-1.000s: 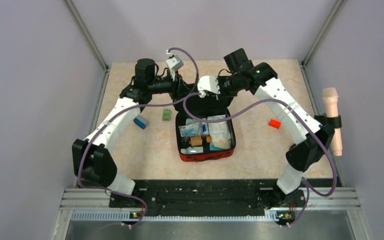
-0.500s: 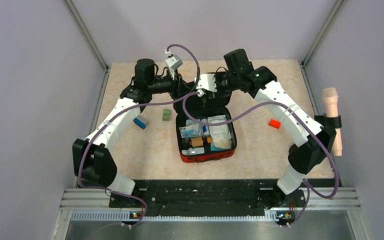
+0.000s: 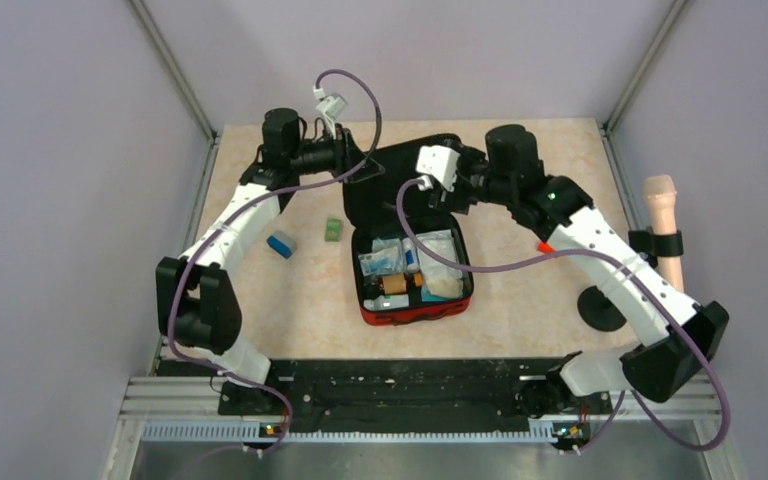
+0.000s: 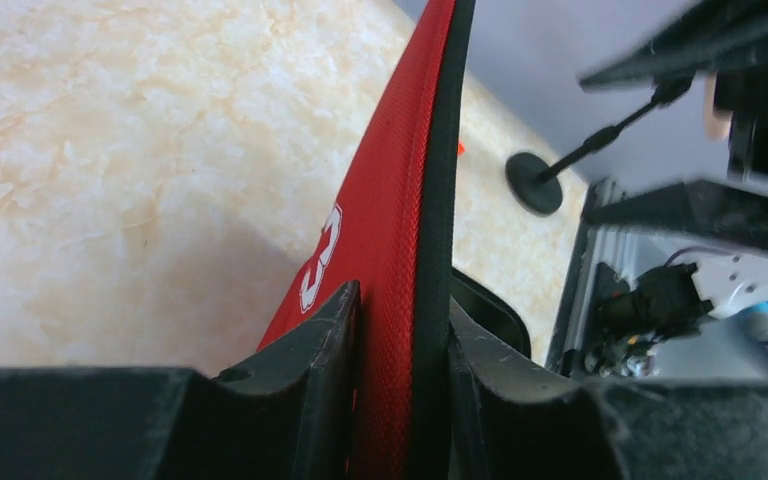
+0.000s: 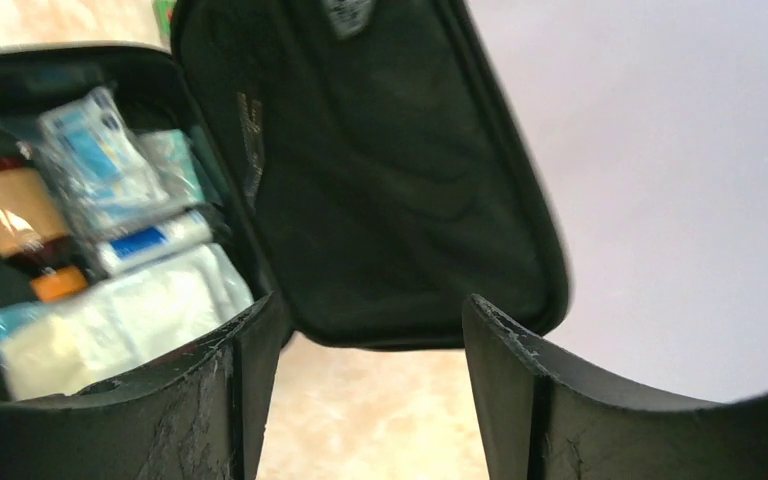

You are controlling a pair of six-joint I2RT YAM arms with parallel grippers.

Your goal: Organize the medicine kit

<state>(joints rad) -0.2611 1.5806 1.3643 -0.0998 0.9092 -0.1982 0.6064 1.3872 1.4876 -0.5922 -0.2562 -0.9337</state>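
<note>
Pinching the medicine kit [image 4: 385,190] by its raised lid, the left gripper [image 4: 400,315] has red fabric between its fingers. The right gripper [image 5: 370,315] gapes empty, the kit's black inside just beyond its fingertips.

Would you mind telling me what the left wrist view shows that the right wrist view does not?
Only the left wrist view shows the red outside of the medicine kit, with part of its white cross, pinched by the left gripper, plus a black stand base. Only the right wrist view shows its black lining and the packed supplies. Both show the raised lid and the marbled table.
</note>
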